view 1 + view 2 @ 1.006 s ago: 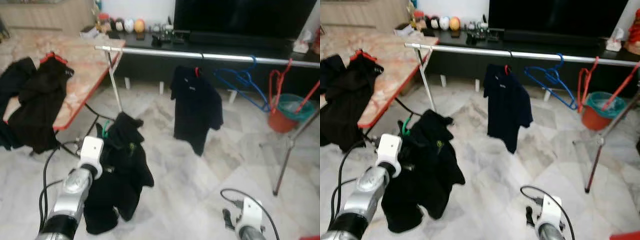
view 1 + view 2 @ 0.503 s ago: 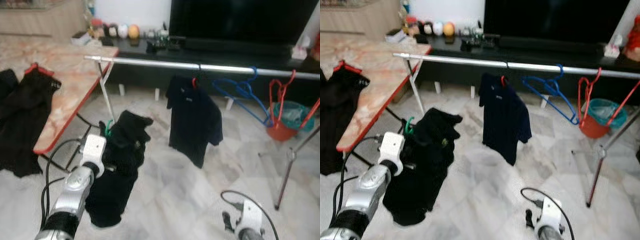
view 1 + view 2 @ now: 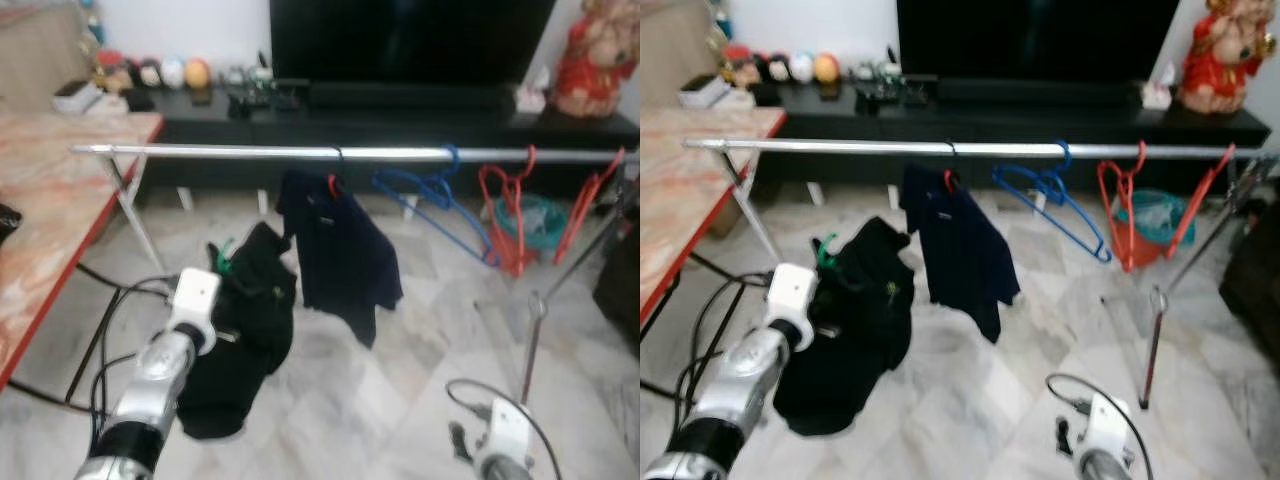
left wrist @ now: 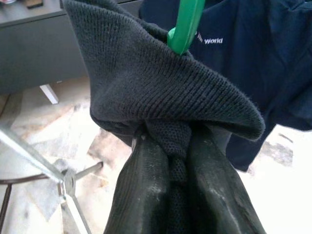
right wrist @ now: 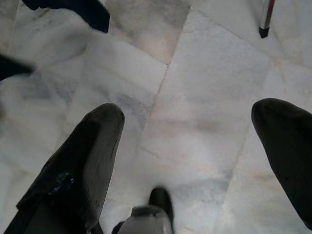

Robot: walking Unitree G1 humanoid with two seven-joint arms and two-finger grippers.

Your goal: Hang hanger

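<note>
Dangling from left gripper (image 4: pixel 170 163): green hanger (image 4: pixel 185 22) with black garment (image 4: pixel 161 92).

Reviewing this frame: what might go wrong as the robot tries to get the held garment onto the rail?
The left gripper pinches the black garment by its fabric, not the green hanger, so it may slip or swing. The hook sits below the rail and close to the navy shirt, so it may snag there.

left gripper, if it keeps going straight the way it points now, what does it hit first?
Probably the navy shirt hanging on the rail. The left gripper, jaws shut on the black garment with its green hanger, points toward that shirt in the wrist view. Depth is unclear; it may pass below the rail.
</note>
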